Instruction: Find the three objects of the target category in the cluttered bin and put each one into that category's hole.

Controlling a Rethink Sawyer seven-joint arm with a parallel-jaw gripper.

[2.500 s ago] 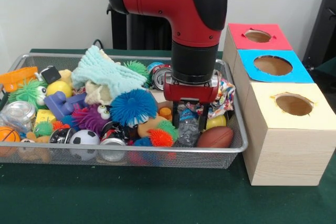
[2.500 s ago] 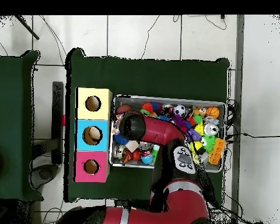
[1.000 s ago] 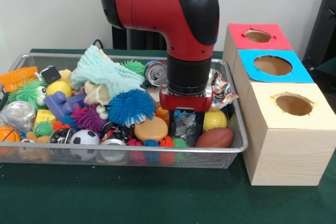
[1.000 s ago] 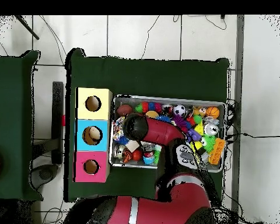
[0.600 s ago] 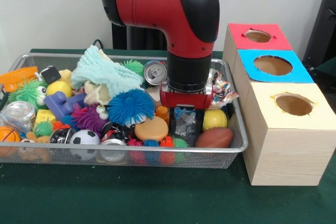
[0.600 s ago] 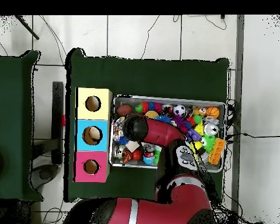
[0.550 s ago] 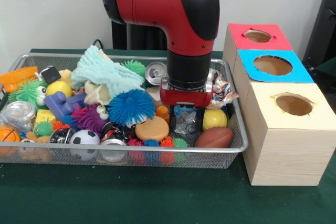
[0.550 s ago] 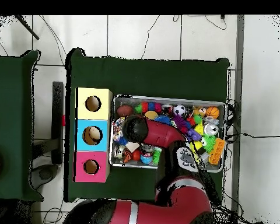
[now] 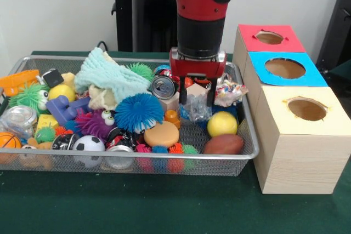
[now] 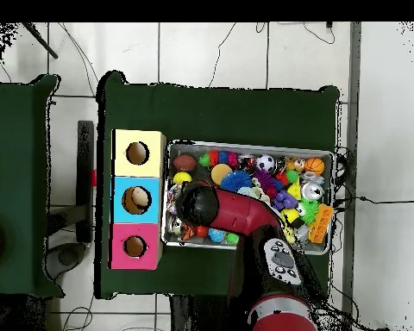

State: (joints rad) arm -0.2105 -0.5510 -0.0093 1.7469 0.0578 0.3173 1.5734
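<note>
The cluttered bin [image 9: 244,153] is a wide silver wire-mesh tray full of toys; it also shows in the overhead view [image 10: 245,144]. My gripper [image 9: 196,102] hangs over the bin's right part. It is open around a crumpled clear plastic bottle [image 9: 196,112] with a blue label and holds nothing. Three wooden boxes stand right of the bin, each with a round hole: red [image 9: 269,38], blue [image 9: 284,68] and yellow [image 9: 307,109]. In the overhead view the arm [image 10: 202,204] hides the gripper.
A soda can [image 9: 163,87] lies just left of the gripper. A yellow ball [image 9: 222,124] and a brown football [image 9: 224,144] lie below it. A blue spiky ball [image 9: 139,112], an orange disc [image 9: 161,133], a teal cloth [image 9: 112,78] and a colourful wrapper [image 9: 230,91] are nearby.
The gripper rose from low in the bin, still open, and moved toward the far side. The toys around it shifted.
</note>
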